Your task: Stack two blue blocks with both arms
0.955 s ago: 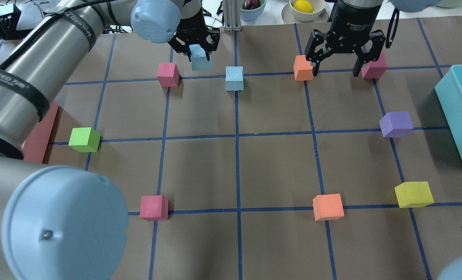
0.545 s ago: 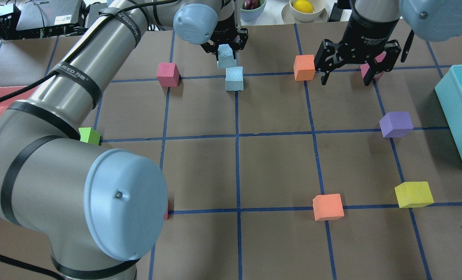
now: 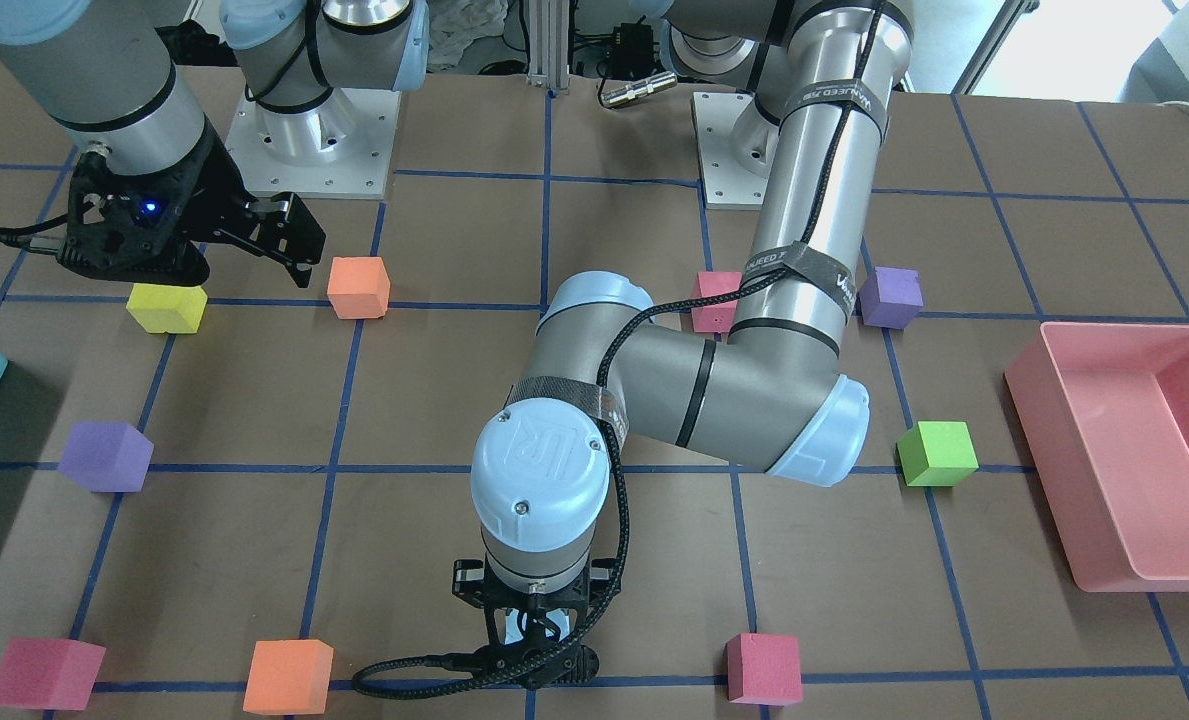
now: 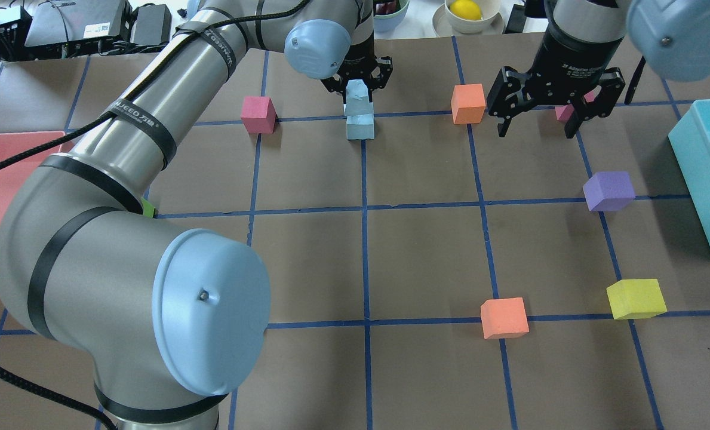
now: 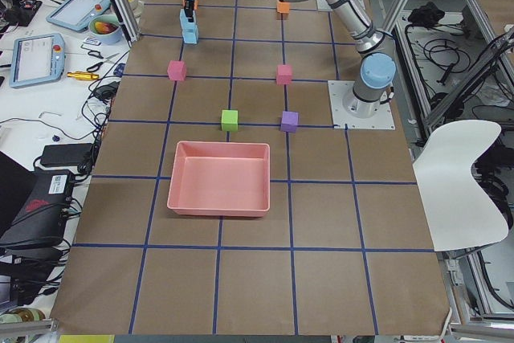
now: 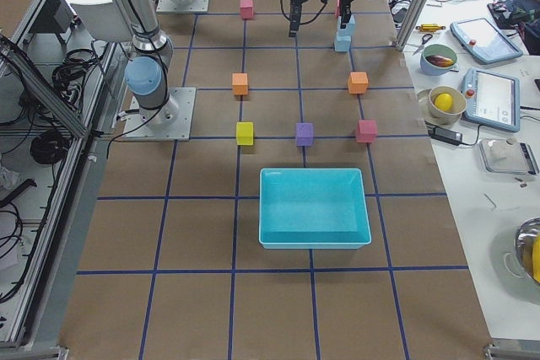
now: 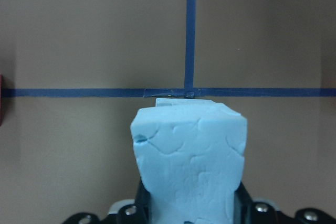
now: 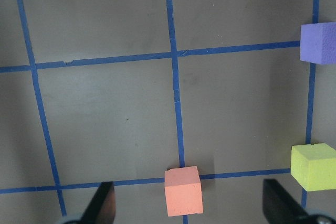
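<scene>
My left gripper [image 4: 357,82] is shut on a pale blue block [image 4: 356,95] and holds it directly over the second blue block [image 4: 360,126], which stands on a grid crossing at the table's far side. I cannot tell whether the held one rests on the lower one. In the left wrist view the held block [image 7: 191,161] fills the lower middle, and a sliver of the lower block [image 7: 176,101] shows past it. My right gripper [image 4: 535,128] is open and empty, hovering high above the table.
A teal bin [image 4: 707,173] stands at the right edge and a pink bin [image 3: 1114,450] at the left side. Loose cubes: pink [image 4: 258,113], purple [image 4: 608,190], yellow [image 4: 635,297], orange [image 4: 504,317]. Bowls [image 4: 467,15] stand beyond the far edge.
My left gripper has carried the blue block to the right, from beside the pink cube to right above the other blue block. My right gripper has shifted slightly right and stays open.
</scene>
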You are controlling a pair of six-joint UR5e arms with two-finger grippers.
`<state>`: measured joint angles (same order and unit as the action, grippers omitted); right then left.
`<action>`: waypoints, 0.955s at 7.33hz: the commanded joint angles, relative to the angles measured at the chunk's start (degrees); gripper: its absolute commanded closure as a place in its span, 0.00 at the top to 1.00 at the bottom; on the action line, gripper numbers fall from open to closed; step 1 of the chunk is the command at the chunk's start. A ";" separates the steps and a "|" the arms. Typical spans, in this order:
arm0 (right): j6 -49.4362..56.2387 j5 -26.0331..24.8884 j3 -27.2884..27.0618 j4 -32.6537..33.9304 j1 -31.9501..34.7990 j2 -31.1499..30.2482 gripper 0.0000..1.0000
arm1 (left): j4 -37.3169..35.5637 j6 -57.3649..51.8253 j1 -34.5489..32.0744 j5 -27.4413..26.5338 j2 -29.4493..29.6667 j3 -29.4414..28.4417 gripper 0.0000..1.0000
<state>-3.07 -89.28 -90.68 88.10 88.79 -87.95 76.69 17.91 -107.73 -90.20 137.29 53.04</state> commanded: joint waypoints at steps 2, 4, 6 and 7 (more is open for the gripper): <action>0.34 -0.02 -0.81 0.23 -0.02 -0.73 1.00 | -1.36 0.45 -0.02 0.02 0.52 1.63 0.41; 0.52 -0.02 -0.90 0.06 -0.11 -0.64 1.00 | -2.24 0.72 -0.11 0.11 0.87 1.54 1.00; 0.26 -0.02 -1.16 -0.38 0.06 -0.64 1.00 | -1.90 -0.85 0.58 0.72 -1.57 0.67 1.00; -0.09 -0.02 -1.69 0.05 -0.02 -0.82 1.00 | -0.33 -4.69 1.81 0.46 -4.02 -0.29 1.00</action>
<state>-2.81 -89.30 -91.88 87.91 88.77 -88.64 75.09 16.45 -107.06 -89.72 135.71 53.71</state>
